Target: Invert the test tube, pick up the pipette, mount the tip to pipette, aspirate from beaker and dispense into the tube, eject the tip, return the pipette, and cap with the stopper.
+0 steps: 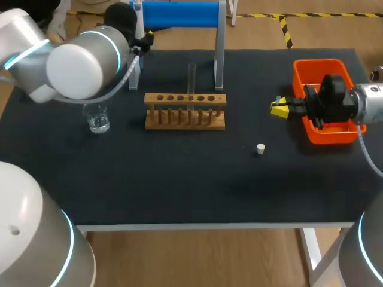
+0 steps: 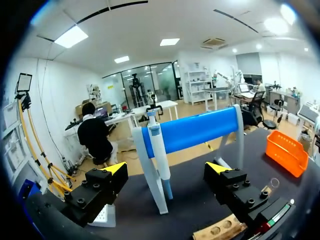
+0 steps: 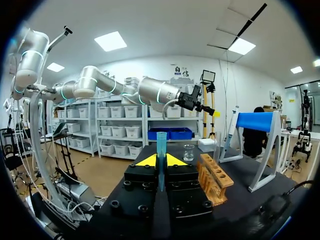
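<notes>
Right gripper (image 1: 280, 109) sat over the black table (image 1: 179, 179), just beside the orange plastic bin (image 1: 326, 134), on its rack-facing side. In the right wrist view its yellow-tipped fingers (image 3: 172, 160) were pressed together on a translucent blue pipette tip (image 3: 161, 142), which stuck out upright past the fingertips. Ahead of it lay the wooden test tube rack (image 3: 214, 176), the small clear glass beaker (image 3: 188, 152) and the blue-barred pipette stand with grey legs (image 3: 255, 122).

Left gripper (image 2: 166, 167) was at the far left corner of the table, by the stand. Its fingers (image 2: 116, 169) were spread wide and held nothing. The white-and-blue pipette (image 2: 156, 150) hung on the stand's near end, ahead of the gripper and in line with the gap between the fingers, touched by neither.

In the head view the rack stood mid-table, with a clear glass test tube (image 1: 191, 81) upright in one of its holes. The beaker stood to the rack's left, apart from it. A small white stopper (image 1: 260, 148) lay on the table, between the rack and the bin and nearer the front edge, touching neither.
</notes>
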